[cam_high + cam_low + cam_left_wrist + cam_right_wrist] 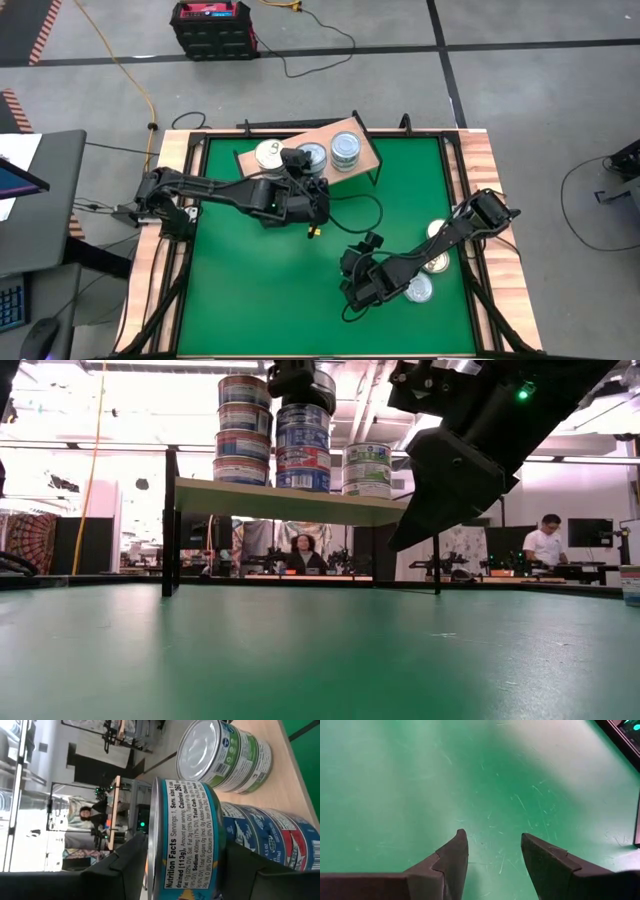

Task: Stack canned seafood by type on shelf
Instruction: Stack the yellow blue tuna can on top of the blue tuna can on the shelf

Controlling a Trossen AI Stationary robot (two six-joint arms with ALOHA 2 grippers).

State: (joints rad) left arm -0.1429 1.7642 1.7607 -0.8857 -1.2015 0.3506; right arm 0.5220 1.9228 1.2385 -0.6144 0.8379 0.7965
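- The left pincer [297,160] reaches over the shelf [362,157], at about 12 o'clock on the green table [250,290].
- Its two dark fingers [125,862] stand on each side of a teal tin [187,840]. I cannot tell if they squeeze it or have let go.
- That teal tin sits on top of the middle stack [303,445] on the shelf.
- A stack of blue tins [244,430] stands to its left, at about 11 o'clock on the shelf.
- A short stack of green tins [367,470] stands to its right, at about 1 o'clock.
- The right pincer [356,268] hangs over the bare green table at about 5 o'clock. Its fingers [451,857] stand apart and hold nothing.
- More tins [420,288] lie on the table by the right arm, at about 4 o'clock.
- People [300,550] sit in the room far behind the table.
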